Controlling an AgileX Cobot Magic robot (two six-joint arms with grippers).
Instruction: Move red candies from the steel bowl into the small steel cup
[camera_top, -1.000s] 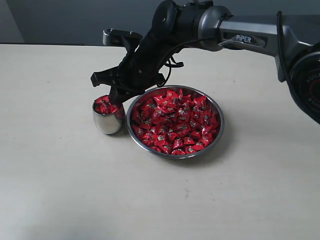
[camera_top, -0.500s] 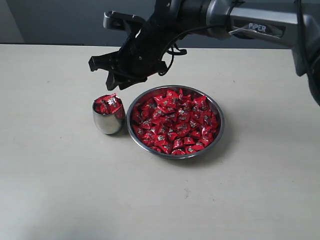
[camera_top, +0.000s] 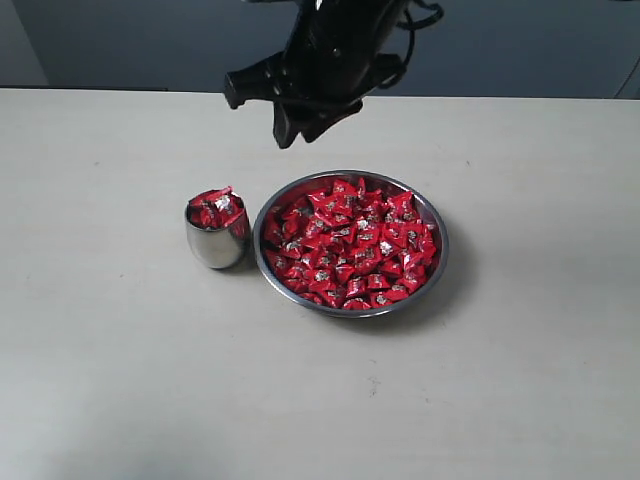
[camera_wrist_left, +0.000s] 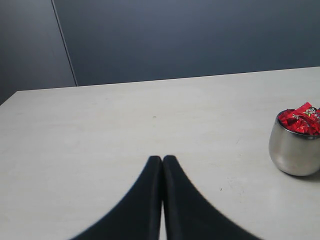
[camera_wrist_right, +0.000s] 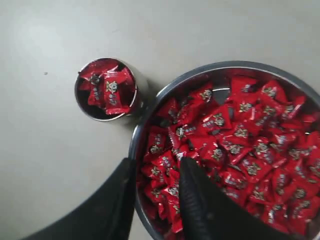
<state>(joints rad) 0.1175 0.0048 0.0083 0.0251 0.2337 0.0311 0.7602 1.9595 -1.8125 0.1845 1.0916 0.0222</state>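
My right gripper (camera_wrist_right: 159, 167), parted and empty over the bowl (camera_wrist_right: 210, 70) rim, should keep rising and withdraw, as the cup is already full.

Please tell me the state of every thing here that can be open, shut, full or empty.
small steel cup: upright, filled with red candies heaped above its rim.
steel bowl: upright, nearly full of red candies.
right gripper: open, empty, above the bowl's edge.
left gripper: shut, empty, away from the cup.
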